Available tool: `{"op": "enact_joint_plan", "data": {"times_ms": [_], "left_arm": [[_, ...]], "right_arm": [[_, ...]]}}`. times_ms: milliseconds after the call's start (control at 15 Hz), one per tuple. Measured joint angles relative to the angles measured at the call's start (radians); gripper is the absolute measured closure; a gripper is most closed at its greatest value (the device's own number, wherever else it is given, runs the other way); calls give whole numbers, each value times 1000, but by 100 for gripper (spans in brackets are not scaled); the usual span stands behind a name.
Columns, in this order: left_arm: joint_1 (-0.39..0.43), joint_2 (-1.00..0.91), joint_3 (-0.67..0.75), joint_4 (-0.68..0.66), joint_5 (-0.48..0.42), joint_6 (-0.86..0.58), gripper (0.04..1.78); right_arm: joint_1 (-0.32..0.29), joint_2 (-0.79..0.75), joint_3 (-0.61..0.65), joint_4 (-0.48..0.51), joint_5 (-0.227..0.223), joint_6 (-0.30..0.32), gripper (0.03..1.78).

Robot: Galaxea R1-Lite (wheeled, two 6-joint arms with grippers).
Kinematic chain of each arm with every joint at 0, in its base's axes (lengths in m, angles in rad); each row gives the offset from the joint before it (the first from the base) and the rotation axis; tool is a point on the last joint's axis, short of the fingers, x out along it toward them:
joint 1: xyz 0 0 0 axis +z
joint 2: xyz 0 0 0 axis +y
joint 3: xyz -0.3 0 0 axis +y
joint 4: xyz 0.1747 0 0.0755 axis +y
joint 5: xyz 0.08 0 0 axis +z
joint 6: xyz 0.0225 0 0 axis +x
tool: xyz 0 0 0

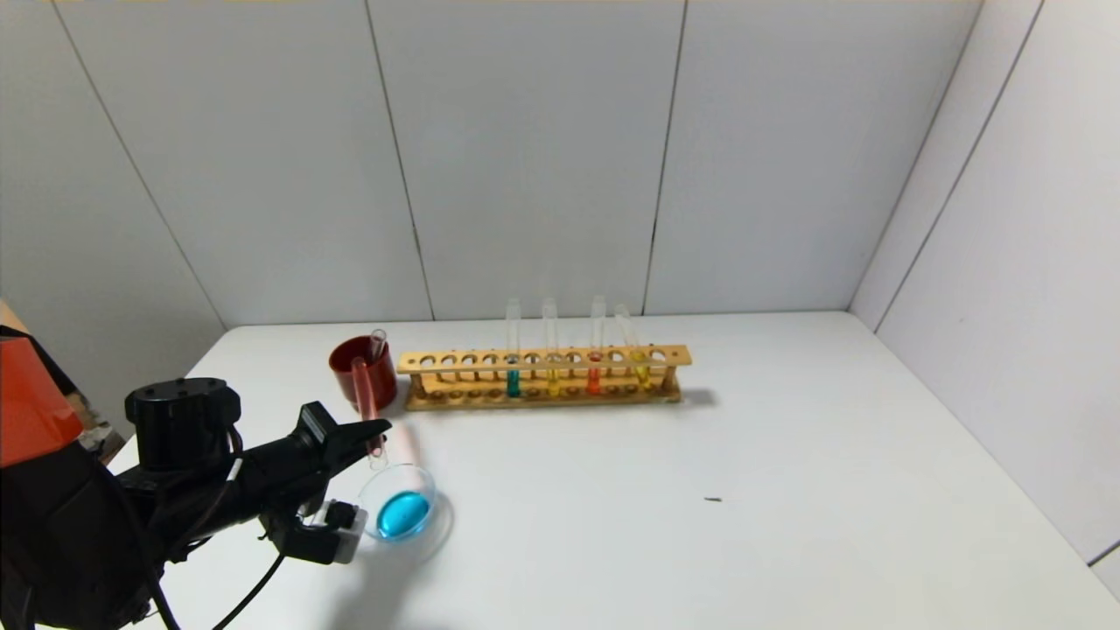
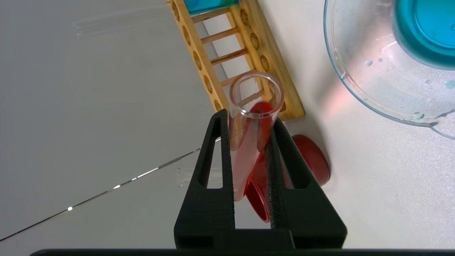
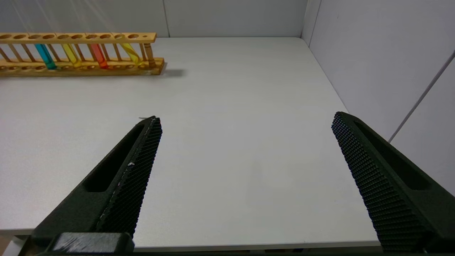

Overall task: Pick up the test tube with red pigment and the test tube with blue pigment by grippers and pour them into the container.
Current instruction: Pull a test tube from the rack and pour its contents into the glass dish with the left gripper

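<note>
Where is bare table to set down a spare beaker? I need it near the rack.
The table is bare right of and in front of the wooden rack. The near-left is crowded: red cup, glass container, left gripper gripping the red test tube.

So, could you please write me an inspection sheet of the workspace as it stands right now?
Surface: white table, one small dark speck.
Job's things: test tube with red pigment held by the left gripper, beside the container; the container holds blue liquid; an empty tube stands in the red cup.
Clutter: wooden rack with four tubes: teal, yellow, orange-red, yellow.
Grippers: left gripper shut on the red tube near the container; right gripper open, idle above the table's near right part.
Cables: black cable hanging below the left arm.
Surroundings: plain pale wall panels behind and to the sides.
</note>
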Motion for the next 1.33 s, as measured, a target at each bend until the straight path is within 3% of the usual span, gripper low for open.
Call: {"op": "enact_joint_plan", "data": {"times_ms": [1333], "left_arm": [[0,22,10,-54,13,126,152]], "right_arm": [[0,0,0,0,0,-1,6]]}}
